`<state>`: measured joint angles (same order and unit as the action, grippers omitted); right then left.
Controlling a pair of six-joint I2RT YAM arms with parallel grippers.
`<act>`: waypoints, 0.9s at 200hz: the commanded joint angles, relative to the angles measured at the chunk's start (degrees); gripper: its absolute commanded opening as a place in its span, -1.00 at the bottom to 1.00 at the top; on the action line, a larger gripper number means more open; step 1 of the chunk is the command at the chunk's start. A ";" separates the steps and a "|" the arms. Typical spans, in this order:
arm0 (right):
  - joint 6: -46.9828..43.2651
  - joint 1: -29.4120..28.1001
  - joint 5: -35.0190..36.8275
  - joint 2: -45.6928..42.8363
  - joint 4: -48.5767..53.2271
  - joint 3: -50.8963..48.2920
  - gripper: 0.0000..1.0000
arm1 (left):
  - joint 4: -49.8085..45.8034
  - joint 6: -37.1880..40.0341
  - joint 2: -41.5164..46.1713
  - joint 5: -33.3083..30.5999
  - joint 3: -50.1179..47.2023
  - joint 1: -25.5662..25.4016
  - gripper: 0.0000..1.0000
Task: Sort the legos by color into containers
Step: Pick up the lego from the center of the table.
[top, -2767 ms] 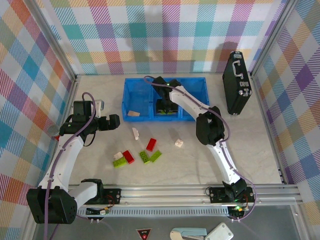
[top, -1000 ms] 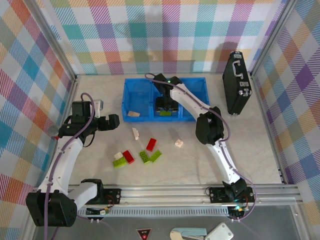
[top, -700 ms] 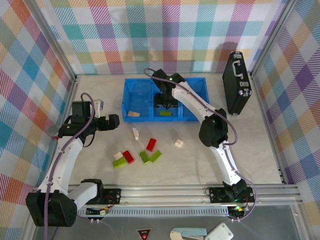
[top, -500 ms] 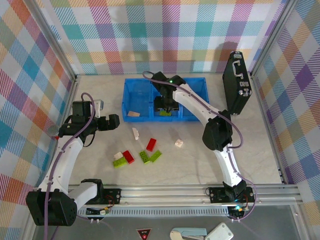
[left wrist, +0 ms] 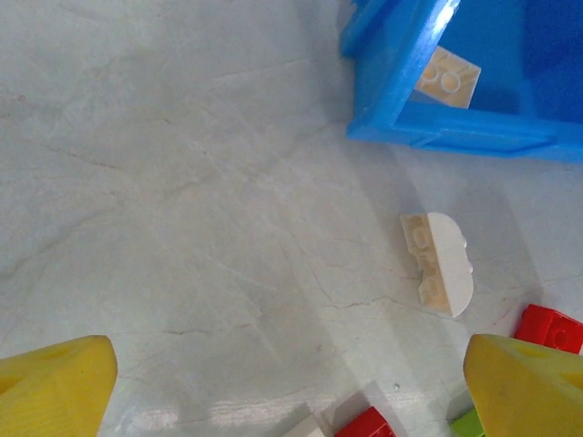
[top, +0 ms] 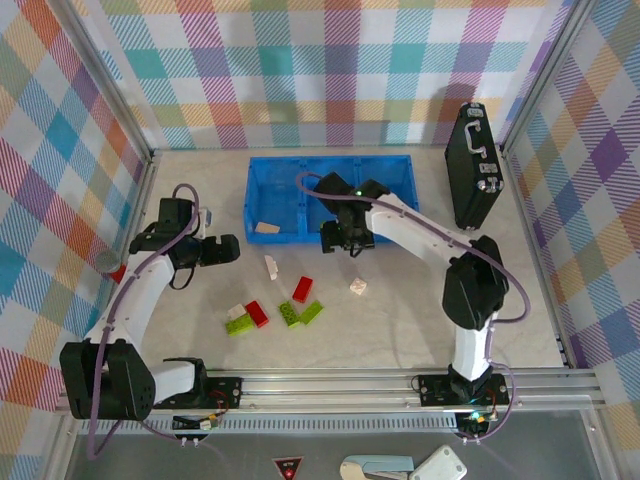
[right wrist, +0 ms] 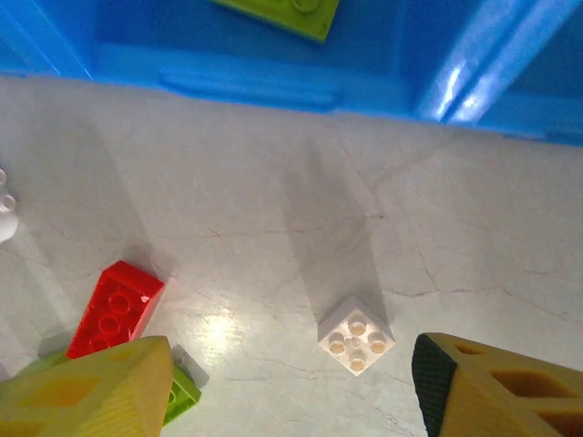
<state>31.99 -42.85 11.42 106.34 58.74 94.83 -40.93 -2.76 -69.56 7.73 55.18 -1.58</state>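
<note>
The blue tray (top: 268,180) stands at the back of the table. A cream brick (top: 266,228) (left wrist: 446,76) lies in its left compartment and a lime green brick (right wrist: 282,14) in the middle one. Loose on the table are a cream curved brick (top: 270,267) (left wrist: 437,264), a red brick (top: 303,288) (right wrist: 116,307), a white square brick (top: 357,287) (right wrist: 357,335), and a cluster of red (top: 257,313) and green (top: 313,311) bricks. My right gripper (top: 345,240) (right wrist: 291,391) hangs open just in front of the tray, above the white square brick. My left gripper (top: 225,248) (left wrist: 291,401) is open, left of the curved brick.
A black case (top: 475,165) stands upright at the back right, beside the tray. Plaid walls close in the table on three sides. Bare tabletop lies to the right of the white square brick and along the left side.
My right gripper has pulled out of the tray's middle compartment and come toward me, over the table in front of the tray. The left arm has shifted slightly.
</note>
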 commanded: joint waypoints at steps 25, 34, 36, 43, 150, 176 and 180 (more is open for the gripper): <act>2.44 -0.13 -0.08 -9.49 -6.03 -12.03 0.41 | -5.62 -5.16 -0.71 -2.57 3.85 -6.87 0.84; 2.48 -0.13 0.62 -10.84 -6.48 -13.94 0.41 | -5.91 -6.15 -0.84 -3.00 4.02 -8.69 0.81; 2.47 -0.13 0.82 -11.17 -6.52 -14.44 0.42 | -5.96 -6.36 -0.86 -3.16 4.05 -9.11 0.80; 2.57 -0.13 1.49 -12.18 -6.65 -15.92 0.42 | -6.07 -7.12 -0.96 -3.92 4.30 -10.72 0.78; 4.82 1.17 4.58 -27.81 -7.76 -32.15 0.41 | -3.19 -17.41 -10.88 -10.40 6.96 -30.55 0.65; 5.49 1.28 4.75 -29.73 -7.46 -34.05 0.40 | -2.80 -19.41 -13.99 -12.67 7.06 -31.11 0.55; 5.66 1.28 4.75 -29.99 -7.39 -34.29 0.40 | -2.76 -19.61 -14.42 -13.03 7.13 -31.11 0.53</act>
<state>35.94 -41.95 15.22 78.56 51.13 62.13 -43.88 -19.22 -81.91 -1.91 60.86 -32.27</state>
